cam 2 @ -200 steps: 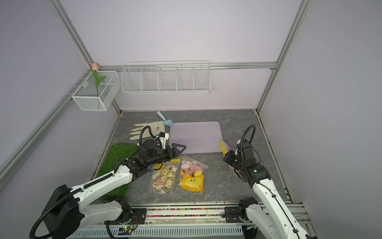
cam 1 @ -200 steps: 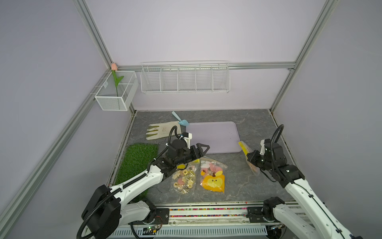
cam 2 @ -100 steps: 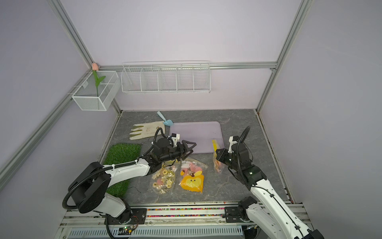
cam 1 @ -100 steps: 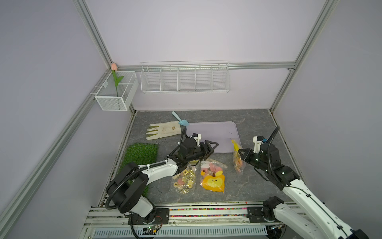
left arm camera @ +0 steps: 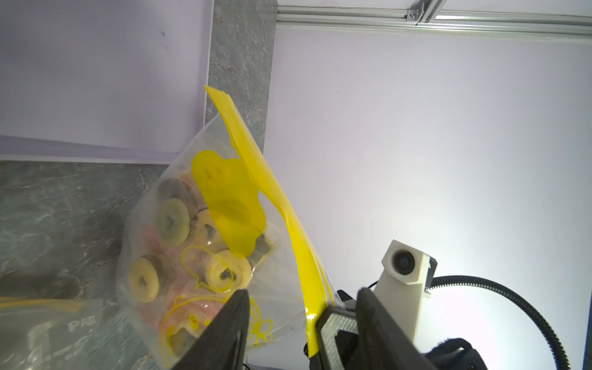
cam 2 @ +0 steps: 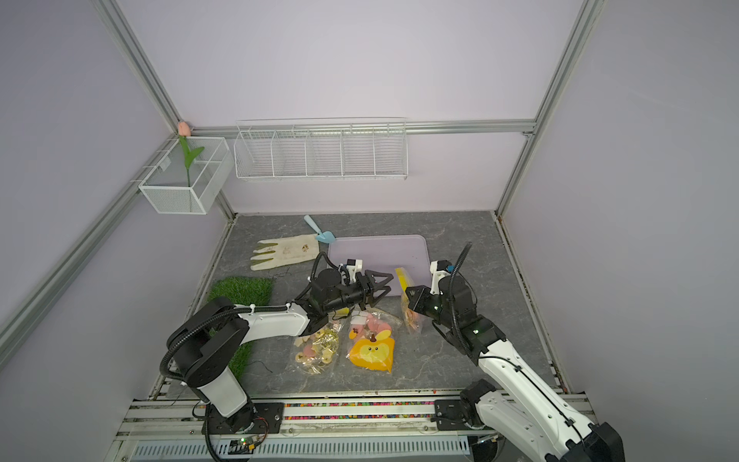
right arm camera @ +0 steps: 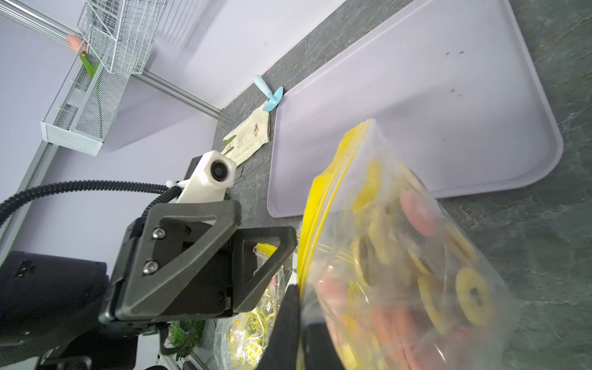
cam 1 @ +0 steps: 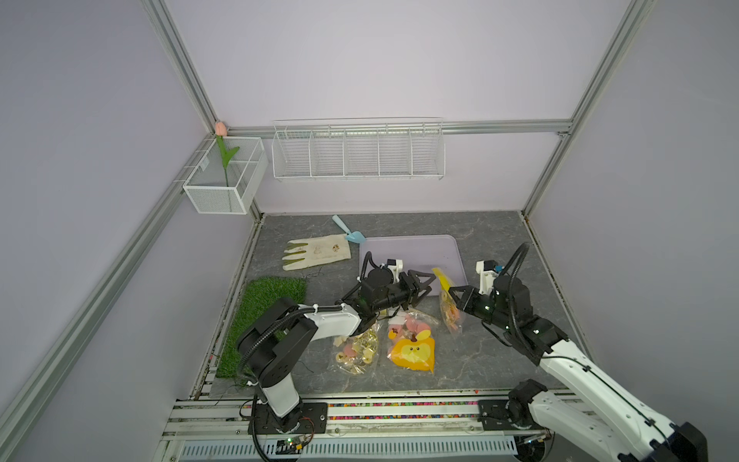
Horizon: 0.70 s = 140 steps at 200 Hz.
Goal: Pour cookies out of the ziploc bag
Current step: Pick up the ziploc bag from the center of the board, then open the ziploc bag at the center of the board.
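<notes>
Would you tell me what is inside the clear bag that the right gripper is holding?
Inside the bag, pinched by the right gripper: cookies, namely cream rings, pink discs and dark brown pieces. A yellow print and the pile itself hide the rest.

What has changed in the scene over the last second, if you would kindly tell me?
The right pincer, shut on the ziploc bag of cookies, carried it inward toward the left arm. The left pincer reached across to the bag's yellow zip edge, its jaws narrowing but open; it has not gripped. The two bags lying flat, glove, tray and grass mat stayed put.
</notes>
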### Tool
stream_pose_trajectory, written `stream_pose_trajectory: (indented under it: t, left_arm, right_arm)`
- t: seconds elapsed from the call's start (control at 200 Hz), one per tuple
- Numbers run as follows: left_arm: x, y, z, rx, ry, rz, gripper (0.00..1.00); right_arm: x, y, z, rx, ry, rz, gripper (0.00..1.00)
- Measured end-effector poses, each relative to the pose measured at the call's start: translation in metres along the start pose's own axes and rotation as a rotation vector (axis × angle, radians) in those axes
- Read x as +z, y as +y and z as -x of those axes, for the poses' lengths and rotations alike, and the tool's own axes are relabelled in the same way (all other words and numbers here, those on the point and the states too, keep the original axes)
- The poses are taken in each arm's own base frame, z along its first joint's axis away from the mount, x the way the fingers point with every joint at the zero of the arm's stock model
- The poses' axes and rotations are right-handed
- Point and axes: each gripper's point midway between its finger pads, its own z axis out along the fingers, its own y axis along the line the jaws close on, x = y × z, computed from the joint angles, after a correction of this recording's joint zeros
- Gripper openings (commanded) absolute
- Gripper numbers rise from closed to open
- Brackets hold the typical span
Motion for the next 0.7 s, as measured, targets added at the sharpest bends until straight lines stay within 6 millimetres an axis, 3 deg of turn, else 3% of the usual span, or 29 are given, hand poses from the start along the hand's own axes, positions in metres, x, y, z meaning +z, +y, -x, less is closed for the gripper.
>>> stream_pose_trajectory:
  t: [0.33,0.555,0.7]
  left_arm:
    - [0.011,0.003,0.0,-0.047,0.001,-0.019,0.53]
    - [0.02,-0.01,0.006,-0.045,-0.009,-0.057,0.45]
    - [0.025,-0.007,0.007,-0.051,-0.008,-0.053,0.42]
  right_arm:
    - [0.001,0.006,-0.007,-0.04,0.018,0.033,0.06]
    - [0.001,0.009,-0.012,-0.069,0.039,0.053,0.07]
    - [-0.001,0.01,-0.015,-0.092,0.047,0.065,0.07]
